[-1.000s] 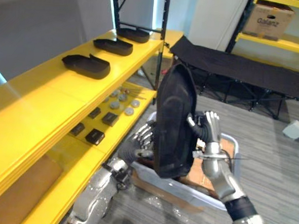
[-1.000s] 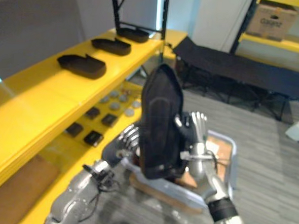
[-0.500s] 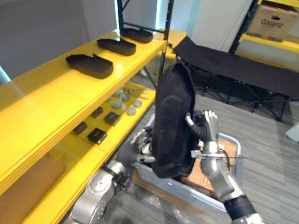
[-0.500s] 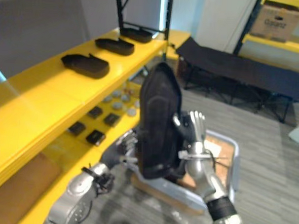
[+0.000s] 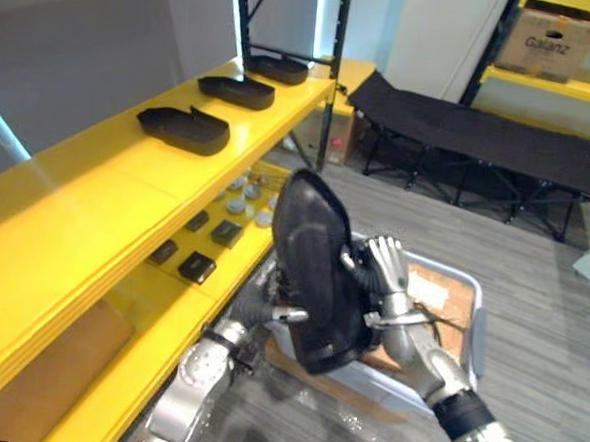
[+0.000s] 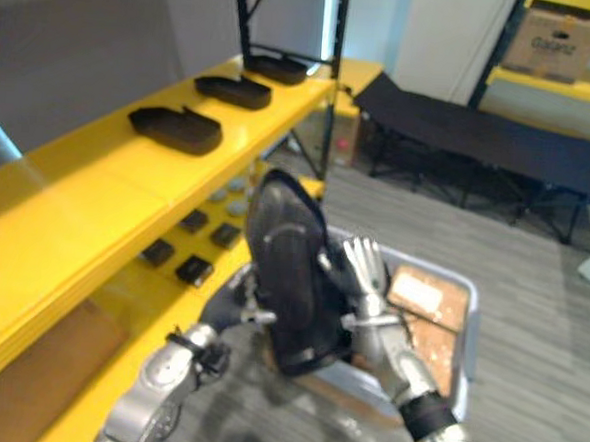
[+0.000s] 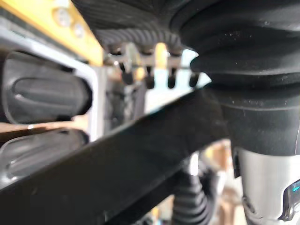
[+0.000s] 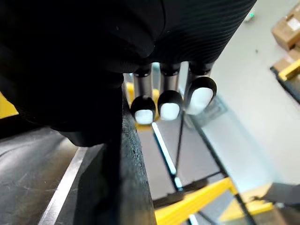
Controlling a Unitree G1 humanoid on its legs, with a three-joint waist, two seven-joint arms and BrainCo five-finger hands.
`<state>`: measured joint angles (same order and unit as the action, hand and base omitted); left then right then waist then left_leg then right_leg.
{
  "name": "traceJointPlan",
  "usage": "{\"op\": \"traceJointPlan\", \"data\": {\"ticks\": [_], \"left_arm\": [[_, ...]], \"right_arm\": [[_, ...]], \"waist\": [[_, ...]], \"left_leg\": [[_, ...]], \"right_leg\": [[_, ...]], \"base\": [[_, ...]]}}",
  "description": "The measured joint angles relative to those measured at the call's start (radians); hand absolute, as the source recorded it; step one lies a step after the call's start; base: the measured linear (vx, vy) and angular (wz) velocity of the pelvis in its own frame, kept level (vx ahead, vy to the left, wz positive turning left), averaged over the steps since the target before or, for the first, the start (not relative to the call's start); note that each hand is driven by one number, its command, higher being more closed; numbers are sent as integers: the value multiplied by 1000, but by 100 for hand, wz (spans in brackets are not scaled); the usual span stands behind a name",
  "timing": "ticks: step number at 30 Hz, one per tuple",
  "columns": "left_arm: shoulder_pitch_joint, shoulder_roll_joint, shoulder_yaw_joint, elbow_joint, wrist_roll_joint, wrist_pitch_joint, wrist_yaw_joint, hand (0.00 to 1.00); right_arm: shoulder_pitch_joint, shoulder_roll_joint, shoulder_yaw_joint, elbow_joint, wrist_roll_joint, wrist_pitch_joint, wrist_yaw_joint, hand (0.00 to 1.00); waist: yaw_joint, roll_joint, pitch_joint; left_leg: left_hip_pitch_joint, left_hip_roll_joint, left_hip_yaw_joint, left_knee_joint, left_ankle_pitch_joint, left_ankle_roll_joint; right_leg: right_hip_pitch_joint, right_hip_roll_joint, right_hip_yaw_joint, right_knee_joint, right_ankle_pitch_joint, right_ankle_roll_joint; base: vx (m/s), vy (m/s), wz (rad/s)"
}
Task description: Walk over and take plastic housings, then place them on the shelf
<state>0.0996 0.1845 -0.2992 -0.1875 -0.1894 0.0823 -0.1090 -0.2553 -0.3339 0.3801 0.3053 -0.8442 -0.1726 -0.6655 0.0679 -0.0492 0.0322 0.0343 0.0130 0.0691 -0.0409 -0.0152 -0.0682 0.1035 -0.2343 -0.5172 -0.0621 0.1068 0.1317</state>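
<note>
Black plastic housing (image 5: 312, 267) stands on edge between the straight-fingered right robot hand (image 5: 384, 277) and the left robot hand (image 5: 281, 313), whose grip I cannot tell, beside a bare stretch of the yellow shelf (image 5: 96, 201).

Arms (image 5: 197, 380): silver-grey, jointed metal.
Left robot hand (image 5: 283, 311): silver fingers, dark tips.
Right robot hand (image 5: 384, 275): matching fingers; dark ribbed wrist cover.

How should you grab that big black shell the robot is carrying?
By its two long side edges, one hand from each side. The black plastic housing stands on edge, tall and thin, so the left hand and right hand holding opposite long side edges probably steady it best.
</note>
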Motion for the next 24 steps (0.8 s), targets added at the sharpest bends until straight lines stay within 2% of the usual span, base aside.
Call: {"op": "traceJointPlan", "data": {"ticks": [8, 13, 22, 24], "left_arm": [[-17, -1, -32, 25, 0, 0, 17, 0], [-19, 2, -57, 51, 3, 2, 19, 0], [-20, 2, -76, 83, 12, 21, 27, 0], [-19, 2, -82, 99, 13, 29, 29, 0]], "right_arm": [[5, 8, 25, 39, -16, 43, -37, 100], [10, 15, 34, 49, -13, 63, -58, 100], [10, 35, 47, 60, 7, 72, -80, 100], [10, 40, 69, 64, 7, 74, -104, 100]], "waist": [[0, 2, -1], [2, 14, -9], [7, 16, -10], [9, 16, -10]], "left_leg": [[0, 2, 0, 1, 1, 1], [-1, 3, -2, 3, 1, 1], [-4, 10, -4, 11, 1, 0], [-5, 11, -6, 11, 2, -1]], "right_leg": [[0, 0, 4, 0, -1, -2], [1, 1, 5, 0, -2, -3], [1, 7, 10, 0, -5, -7], [1, 8, 10, 0, -5, -7]], "base": [[0, 0, 0], [0, 0, 0], [0, 0, 0], [0, 0, 0]]}}
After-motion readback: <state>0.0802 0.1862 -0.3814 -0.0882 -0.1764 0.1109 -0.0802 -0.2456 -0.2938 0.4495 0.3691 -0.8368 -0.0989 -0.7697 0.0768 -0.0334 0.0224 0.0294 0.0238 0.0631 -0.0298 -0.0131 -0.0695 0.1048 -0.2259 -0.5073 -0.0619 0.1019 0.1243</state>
